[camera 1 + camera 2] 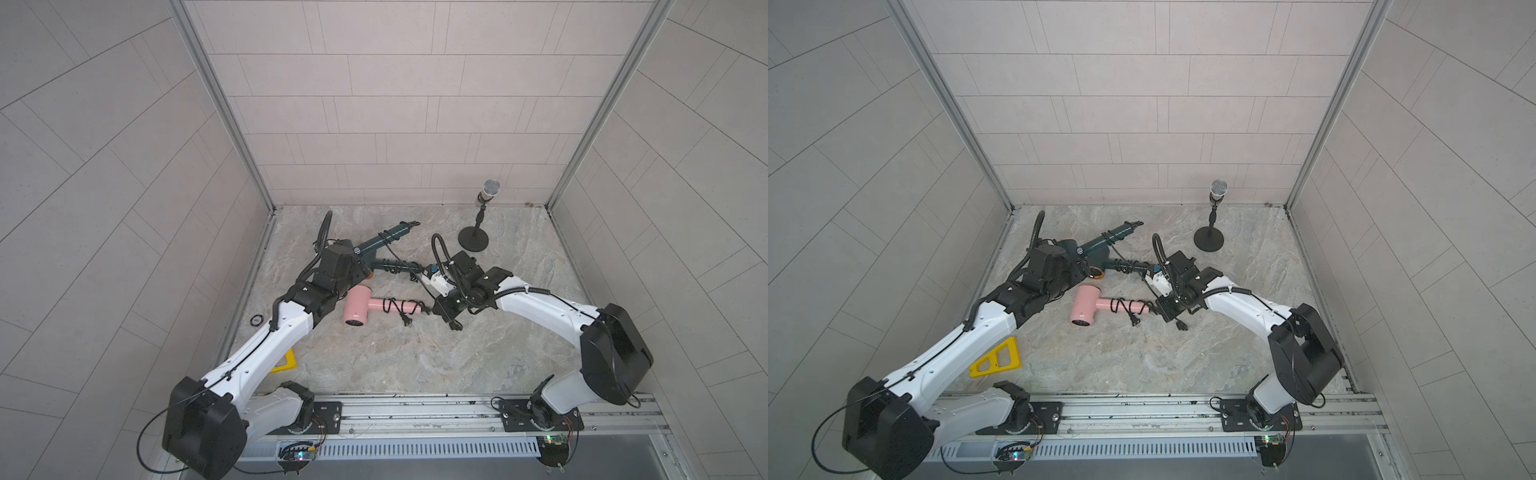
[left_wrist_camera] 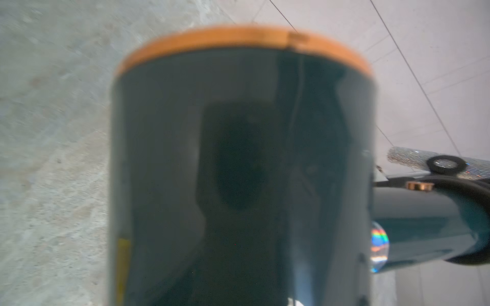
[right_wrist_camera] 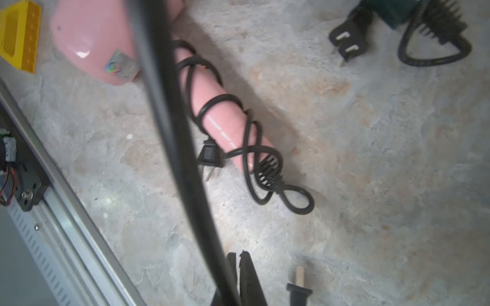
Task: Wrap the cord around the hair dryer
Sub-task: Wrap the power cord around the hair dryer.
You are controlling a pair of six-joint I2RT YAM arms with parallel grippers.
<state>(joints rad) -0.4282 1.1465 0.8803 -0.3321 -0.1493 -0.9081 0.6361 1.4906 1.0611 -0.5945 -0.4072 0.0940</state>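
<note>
The likeliest failure is a tangle. The cord (image 3: 169, 106), pinched between the closed fingers of the right hand (image 3: 238, 261), passes close to the pink dryer (image 1: 357, 305) and a second teal dryer (image 1: 374, 244), so a swing could snag their loops. The glossy barrel might also twist under the left hand (image 1: 360, 269), whose fingers are hidden, so its grip cannot be told. The teal hair dryer (image 2: 238, 159), orange-rimmed, lies left of centre in both top views, with some turns on its handle (image 1: 381, 264).
</note>
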